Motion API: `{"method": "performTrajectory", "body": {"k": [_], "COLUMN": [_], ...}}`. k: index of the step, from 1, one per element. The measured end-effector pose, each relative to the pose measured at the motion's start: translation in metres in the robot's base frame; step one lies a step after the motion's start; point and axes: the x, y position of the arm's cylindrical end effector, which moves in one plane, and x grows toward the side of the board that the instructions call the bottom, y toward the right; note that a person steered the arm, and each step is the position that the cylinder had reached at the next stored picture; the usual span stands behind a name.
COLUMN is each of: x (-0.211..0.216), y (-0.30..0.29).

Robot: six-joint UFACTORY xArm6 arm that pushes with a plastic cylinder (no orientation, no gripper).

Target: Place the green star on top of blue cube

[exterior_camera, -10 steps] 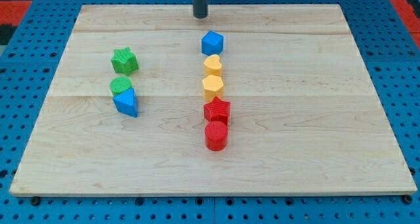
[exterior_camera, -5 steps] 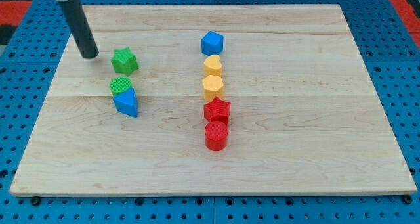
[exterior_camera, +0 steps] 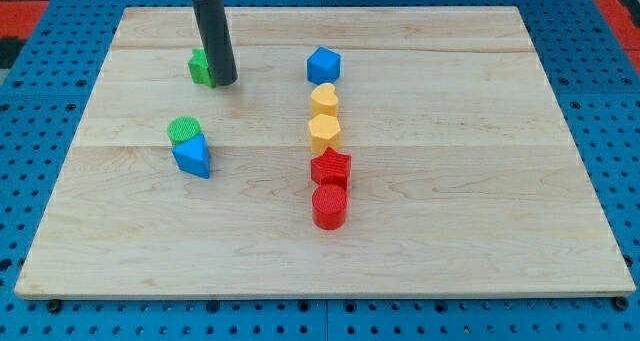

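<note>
The green star [exterior_camera: 200, 67] lies in the upper left part of the board, partly hidden behind my rod. My tip [exterior_camera: 225, 81] rests on the board right against the star's right side. The blue cube [exterior_camera: 323, 65] sits to the right of the star at about the same height in the view, roughly a hundred pixels from my tip.
Below the blue cube runs a column: two yellow blocks [exterior_camera: 323, 100] [exterior_camera: 324, 133], a red star [exterior_camera: 331, 168] and a red cylinder [exterior_camera: 329, 206]. At the left, a green cylinder [exterior_camera: 183, 131] touches a blue triangular block [exterior_camera: 192, 157]. The wooden board [exterior_camera: 480, 181] is bordered by a blue pegboard.
My tip swung from the top centre to the star's left, then to its right side. The green star has shifted up the board, away from the green cylinder.
</note>
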Motion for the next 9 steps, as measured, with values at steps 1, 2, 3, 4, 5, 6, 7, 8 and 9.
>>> {"method": "performTrajectory", "body": {"k": [1, 2, 3, 4, 5, 6, 7, 8, 9], "x": [0.001, 0.000, -0.019, -0.040, -0.059, -0.088, -0.099, -0.099, -0.098], "y": [-0.035, -0.070, -0.070, -0.058, -0.033, -0.058, -0.056, -0.013, 0.033]}}
